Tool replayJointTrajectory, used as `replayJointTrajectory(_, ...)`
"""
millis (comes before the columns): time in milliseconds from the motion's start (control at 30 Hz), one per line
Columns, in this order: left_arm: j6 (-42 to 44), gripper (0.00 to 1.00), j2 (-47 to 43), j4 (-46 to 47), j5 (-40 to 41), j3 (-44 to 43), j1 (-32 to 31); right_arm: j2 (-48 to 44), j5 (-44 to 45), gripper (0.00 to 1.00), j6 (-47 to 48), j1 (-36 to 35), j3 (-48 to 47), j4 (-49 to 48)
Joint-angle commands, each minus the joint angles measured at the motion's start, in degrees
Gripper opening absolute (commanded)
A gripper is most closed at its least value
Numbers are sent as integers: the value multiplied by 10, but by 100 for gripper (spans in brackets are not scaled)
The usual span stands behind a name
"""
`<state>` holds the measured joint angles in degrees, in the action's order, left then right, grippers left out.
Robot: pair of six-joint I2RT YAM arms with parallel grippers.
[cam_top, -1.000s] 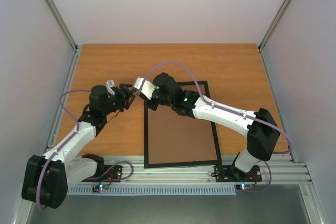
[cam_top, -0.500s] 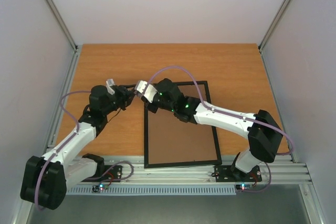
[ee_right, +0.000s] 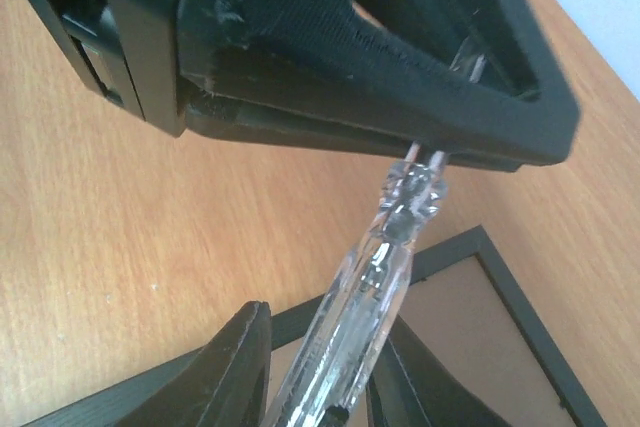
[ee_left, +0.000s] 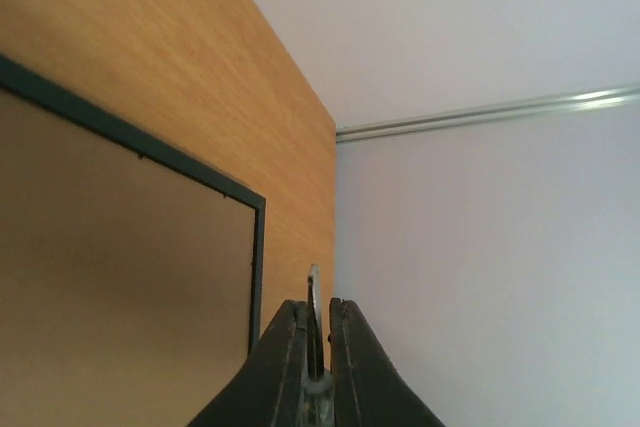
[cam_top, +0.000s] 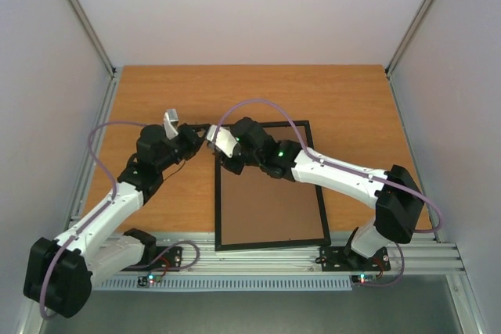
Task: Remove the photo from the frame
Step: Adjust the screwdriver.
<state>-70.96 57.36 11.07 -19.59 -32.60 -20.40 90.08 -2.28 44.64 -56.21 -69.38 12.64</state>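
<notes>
Barely started tbh: frame (cam_top: 274, 245) lies back-up on the bench (cam_top: 156, 91), board (cam_top: 266, 201) not out, photo hidden. Left end effector (ee_left: 317, 312) is pinched shut on a clear tool's (ee_right: 385, 247) shaft; right end effector (ee_right: 320, 339) flanks its handle, grip unclear.

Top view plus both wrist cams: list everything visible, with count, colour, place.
Table: 1, orange-brown wood, under everything.
Frame: 1, black rim, brown back facing up, flat on the table in front of the right arm.
Tool: 1, clear handle, thin metal shaft, above the table by the frame's far-left corner.
Photo: none visible.
Left gripper: 1, black, shut on the tool's shaft.
Right gripper: 1, black, fingers either side of the handle; grip unclear.
</notes>
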Motion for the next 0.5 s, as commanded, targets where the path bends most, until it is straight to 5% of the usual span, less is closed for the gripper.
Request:
replayJointTrajectory(0,110,1,-20,-25,54,-27,-19,6,-10,27,-13,-4,-53,62)
replayJointTrajectory(267,145,1,-26,-55,75,-35,-26,15,8,28,-37,-2,-70,66)
replayJointTrajectory(467,152,1,-37,-56,107,-27,-32,22,16,41,-55,-2,-91,72)
